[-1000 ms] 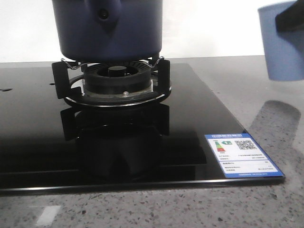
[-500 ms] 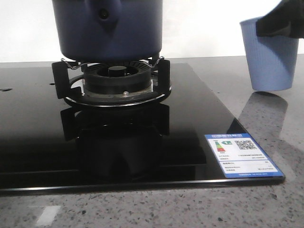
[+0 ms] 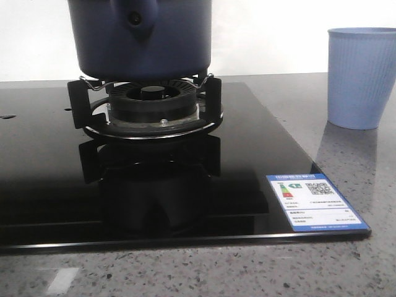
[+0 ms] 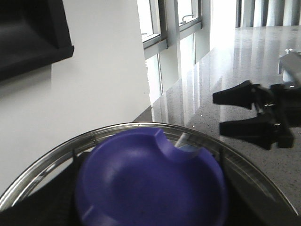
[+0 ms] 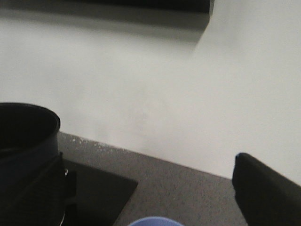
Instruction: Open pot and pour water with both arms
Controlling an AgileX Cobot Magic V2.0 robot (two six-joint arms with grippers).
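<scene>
A: What has changed in the last second?

B: The cup [image 3: 362,77] now stands upright on the worktop [image 3: 346,148], to the right of the hob [image 3: 247,161]. A second ago it hung in the air, gripped at the rim by the right hand; half a second ago it was lower, with the hand on it. The front view now shows no hand on it.

A: State of the right hand?

B: The left wrist view shows the right hand [image 4: 235,113] with its fingers apart and nothing between them.

A: And the left hand?

B: The left wrist view is filled by a glass lid [image 4: 141,179] with a blue knob [image 4: 150,183], but the fingers are not visible. Cannot tell whether that hand grips the lid.

A: Where is the pot?

B: The pot [image 3: 139,37] sits on the burner stand [image 3: 148,102], well apart from the cup.

A: Meaning for the task?

B: Judged from this, the cup has been set down and released; whether water was poured cannot be confirmed
</scene>
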